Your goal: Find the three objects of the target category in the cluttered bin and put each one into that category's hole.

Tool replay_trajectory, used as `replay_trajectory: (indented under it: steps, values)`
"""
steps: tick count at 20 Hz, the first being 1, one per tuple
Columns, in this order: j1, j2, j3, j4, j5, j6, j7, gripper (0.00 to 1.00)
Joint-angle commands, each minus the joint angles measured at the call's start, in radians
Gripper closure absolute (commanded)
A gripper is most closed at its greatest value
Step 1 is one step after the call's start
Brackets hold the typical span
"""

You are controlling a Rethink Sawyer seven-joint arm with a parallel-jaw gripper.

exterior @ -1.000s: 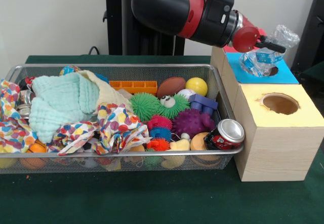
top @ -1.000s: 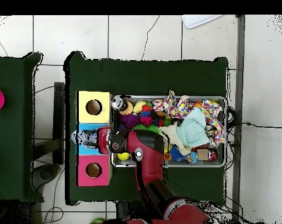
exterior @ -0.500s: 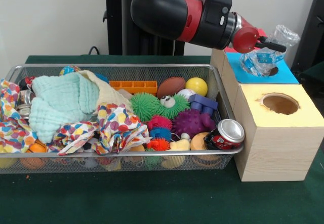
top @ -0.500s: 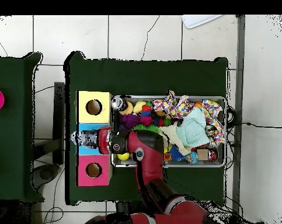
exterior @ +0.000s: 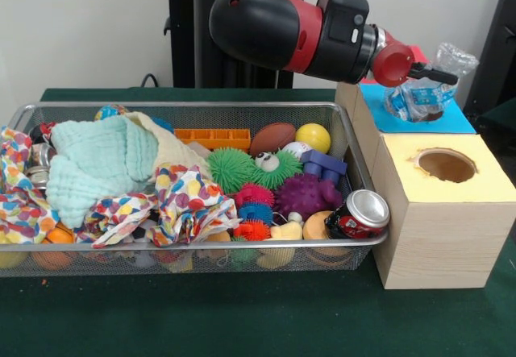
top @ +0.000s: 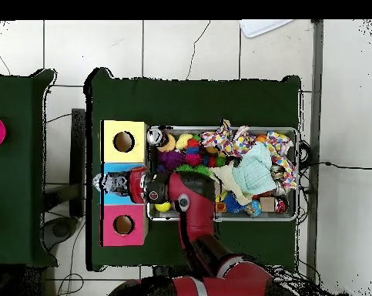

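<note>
Crumpled plastic bottle (exterior: 425, 93) in the closed pincer (exterior: 435, 76) over the blue box (exterior: 459, 121).

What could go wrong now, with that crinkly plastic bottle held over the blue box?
The crumpled plastic bottle looks wider than the hole in the blue box, so it may catch on the rim or lie on top instead of dropping in. It is also crushed and slippery-looking, so it could slide out of the pincer early and roll off. The red soda can resting at the bin's corner looks easy to knock.
</note>
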State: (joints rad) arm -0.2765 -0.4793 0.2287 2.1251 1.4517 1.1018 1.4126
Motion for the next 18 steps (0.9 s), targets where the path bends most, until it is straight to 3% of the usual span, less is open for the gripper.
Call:
replay_trajectory:
  steps: [1, 12, 18]
  values:
    - [0.010, 0.057, -0.018, 0.016, 0.055, -0.116, -0.207, 1.00]
    - [0.030, -0.100, -0.037, 0.071, 0.011, -0.056, -0.010, 1.00]
    - [0.012, -0.108, -0.037, 0.067, -0.029, -0.050, 0.015, 1.00]
